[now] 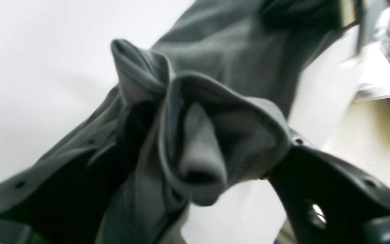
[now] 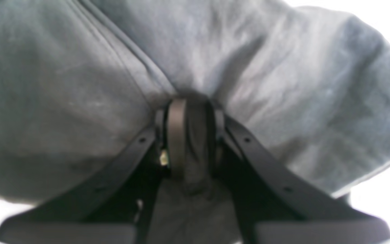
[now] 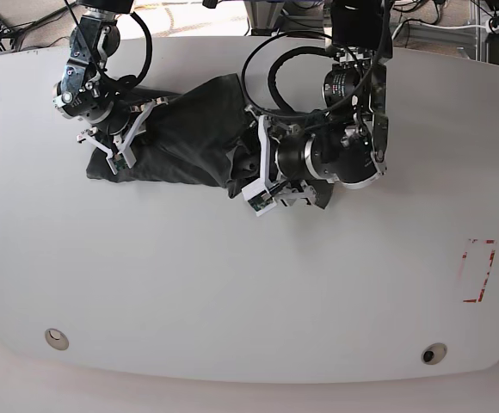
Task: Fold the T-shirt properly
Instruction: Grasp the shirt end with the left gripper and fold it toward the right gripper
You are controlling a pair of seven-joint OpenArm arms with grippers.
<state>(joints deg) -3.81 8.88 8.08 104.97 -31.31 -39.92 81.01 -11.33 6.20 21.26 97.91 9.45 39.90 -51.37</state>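
Mostly the T-shirt [image 3: 185,129] lies bunched on the white table [image 3: 232,284]. My right claw [image 2: 190,135] pinches a fold; my left claw [image 1: 195,159] stands spread, cloth bunched between.

place: a robot lab or test bench, not a home.
table [image 3: 232,292]: big, white, rounded corners, bare surface, two round metal fittings [image 3: 57,338] near its front edge.
arms [image 3: 335,155]: two robot arms mounted at the far side, with loose black cables [image 3: 271,60] looping over them.
marking: a red dashed rectangle [image 3: 478,270] on the right of the table.
far edge: more cables and equipment frames [image 3: 456,21] on the floor behind the table.
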